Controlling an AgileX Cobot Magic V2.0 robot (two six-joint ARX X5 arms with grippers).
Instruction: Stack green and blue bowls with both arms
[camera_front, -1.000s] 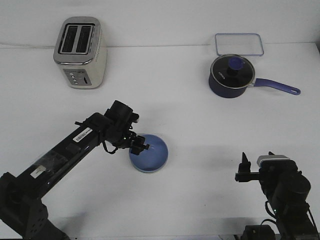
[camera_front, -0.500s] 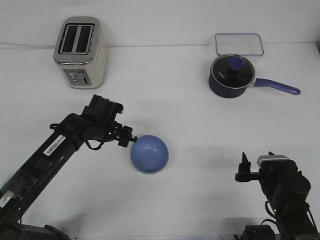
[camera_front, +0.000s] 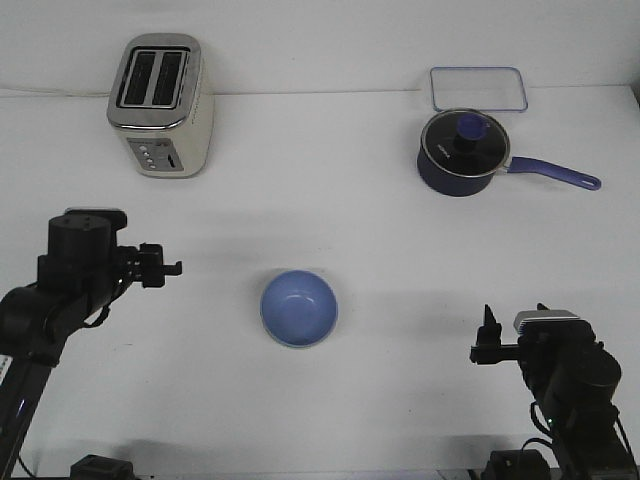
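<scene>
The blue bowl (camera_front: 299, 308) sits upright mid-table between both arms, somewhat nearer the left gripper (camera_front: 166, 267), whose fingers look slightly apart and empty, than the right gripper (camera_front: 513, 325), also apart and empty; no green bowl shows.

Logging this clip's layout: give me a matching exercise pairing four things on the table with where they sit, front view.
Things:
1. toaster
2. pot
3. blue bowl
4. clear lid

Places:
A. middle of the table
B. far left
C. behind the pot
D. far right, handle pointing right

Pairs: 1-B, 2-D, 3-A, 4-C
</scene>
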